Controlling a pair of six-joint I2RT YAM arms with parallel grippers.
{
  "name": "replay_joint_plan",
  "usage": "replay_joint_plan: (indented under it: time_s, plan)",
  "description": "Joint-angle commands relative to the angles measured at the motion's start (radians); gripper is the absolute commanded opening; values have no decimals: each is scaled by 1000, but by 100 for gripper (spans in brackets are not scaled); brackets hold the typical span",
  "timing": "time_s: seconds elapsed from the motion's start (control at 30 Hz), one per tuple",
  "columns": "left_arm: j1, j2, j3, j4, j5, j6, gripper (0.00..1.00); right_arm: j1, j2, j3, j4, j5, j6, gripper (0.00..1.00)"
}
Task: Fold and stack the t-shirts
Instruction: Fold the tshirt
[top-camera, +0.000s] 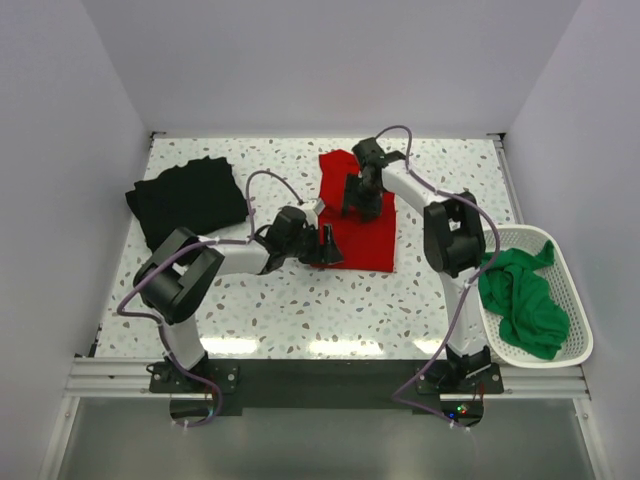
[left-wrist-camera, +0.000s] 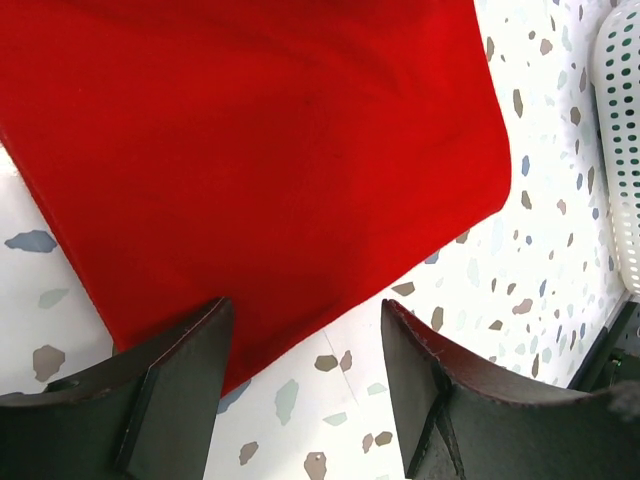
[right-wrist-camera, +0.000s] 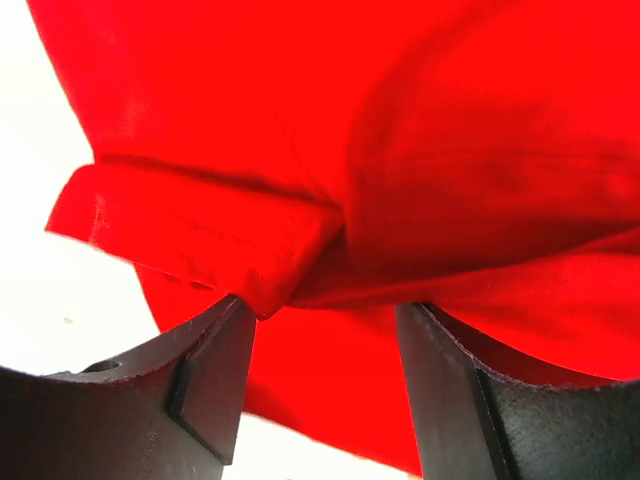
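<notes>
You are looking at a white terrazzo table (top-camera: 300, 310), flat and flecked with grey and brown chips, closed in by plain pale walls (top-camera: 330, 60). The red t-shirt (top-camera: 368, 245) lies at the middle of it, nearer the far edge: smooth matte cloth folded into a long strip, its long axis running from the far edge toward you. Its near end is square with a softly rounded corner, and its far end is narrower and rumpled. The black t-shirt (top-camera: 190, 197) sits by the far left corner, a roughly folded soft slab, well apart from the red one. Against the right edge, on the near side, is a white perforated plastic basket (top-camera: 573, 305) with the green t-shirt (top-camera: 525, 300) bunched loosely in it. The left arm (top-camera: 200, 270) and right arm (top-camera: 450, 235) both reach over the red shirt and hide part of its middle. Your left gripper (top-camera: 330, 248) is at the shirt's near left edge, its dark fingers (left-wrist-camera: 170, 390) spread, with only the cloth's border and bare table showing between them. Your right gripper (top-camera: 362, 205) is over the far half, fingers (right-wrist-camera: 470, 400) also apart, either side of a hemmed fold (right-wrist-camera: 200, 235) of red cloth; you cannot tell whether they touch it.
</notes>
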Motion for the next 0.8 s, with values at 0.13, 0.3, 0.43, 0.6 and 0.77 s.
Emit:
replay_joint_plan:
  time_s: [0.13, 0.3, 0.43, 0.6, 0.77]
  plan:
    - [-7, -40, -94, -70, -29, 43, 66, -12, 93, 274, -99, 165, 59, 60]
    - [-9, -73, -120, -76, -30, 51, 66, -38, 116, 425, -126, 186, 96, 61]
    - [-12, -96, -113, -93, -27, 57, 66, -67, 75, 408, -115, 165, 93, 61]
    - [-15, -144, -76, -139, -41, 63, 66, -89, -36, 252, -70, 120, 59, 62]
    - [-17, -205, -21, -213, -87, 61, 67, -96, -197, 67, -49, 102, 10, 62]
